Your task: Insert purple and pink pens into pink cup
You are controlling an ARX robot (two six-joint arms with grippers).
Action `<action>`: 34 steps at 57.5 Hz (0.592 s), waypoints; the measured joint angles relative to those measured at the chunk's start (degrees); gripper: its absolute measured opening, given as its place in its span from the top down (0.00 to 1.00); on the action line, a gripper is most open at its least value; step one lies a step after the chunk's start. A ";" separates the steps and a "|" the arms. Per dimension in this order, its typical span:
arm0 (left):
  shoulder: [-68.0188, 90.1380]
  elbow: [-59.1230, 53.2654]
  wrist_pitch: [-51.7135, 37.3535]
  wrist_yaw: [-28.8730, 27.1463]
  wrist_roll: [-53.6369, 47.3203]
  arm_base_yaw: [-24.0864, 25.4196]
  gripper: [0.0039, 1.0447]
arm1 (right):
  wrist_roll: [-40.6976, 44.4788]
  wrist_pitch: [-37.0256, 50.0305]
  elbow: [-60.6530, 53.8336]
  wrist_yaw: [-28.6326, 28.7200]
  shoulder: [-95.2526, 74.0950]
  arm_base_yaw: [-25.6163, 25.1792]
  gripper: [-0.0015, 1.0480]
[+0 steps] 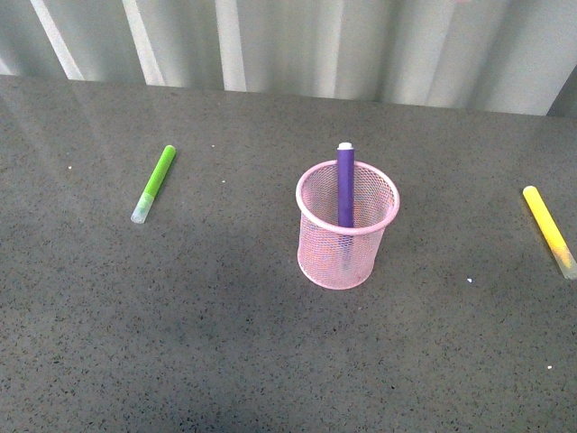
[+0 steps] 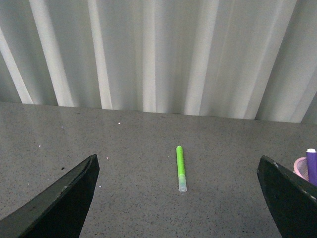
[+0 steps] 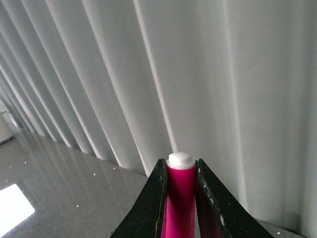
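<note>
The pink cup (image 1: 348, 225) stands upright on the dark table, a little right of centre in the front view. The purple pen (image 1: 345, 185) stands inside it, white end up; both also show at one edge of the left wrist view as the pink cup (image 2: 300, 167) and purple pen (image 2: 311, 166). In the right wrist view my right gripper (image 3: 180, 166) is shut on the magenta-pink pen (image 3: 180, 198), white end pointing past the fingertips toward the curtain. My left gripper (image 2: 178, 171) is open, nothing between its fingers. Neither arm shows in the front view.
A lime-green marker (image 1: 154, 183) lies on the table left of the cup, also seen as the green marker (image 2: 181, 167) ahead of the left gripper. A yellow marker (image 1: 549, 230) lies at the right edge. A pale pleated curtain (image 1: 297, 41) backs the table.
</note>
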State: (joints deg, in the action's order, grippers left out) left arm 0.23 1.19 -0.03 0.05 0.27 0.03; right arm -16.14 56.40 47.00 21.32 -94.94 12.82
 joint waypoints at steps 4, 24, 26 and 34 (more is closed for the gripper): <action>0.00 0.00 0.00 0.00 0.00 0.00 0.06 | 1.55 2.01 -1.53 1.62 -1.22 1.46 0.89; 0.00 0.00 0.00 0.00 0.00 0.00 0.06 | 4.20 8.55 -6.23 2.71 -10.38 9.18 0.89; 0.00 0.00 0.00 0.00 0.00 0.00 0.06 | 4.28 8.83 -6.23 2.60 -11.17 9.42 0.89; 0.00 0.00 0.00 0.00 0.00 0.00 0.06 | 4.09 11.08 -5.64 3.48 -15.41 9.51 0.89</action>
State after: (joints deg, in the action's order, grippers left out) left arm 0.23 1.19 -0.03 0.05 0.27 0.03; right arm -12.05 67.48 41.36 24.80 -110.34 22.33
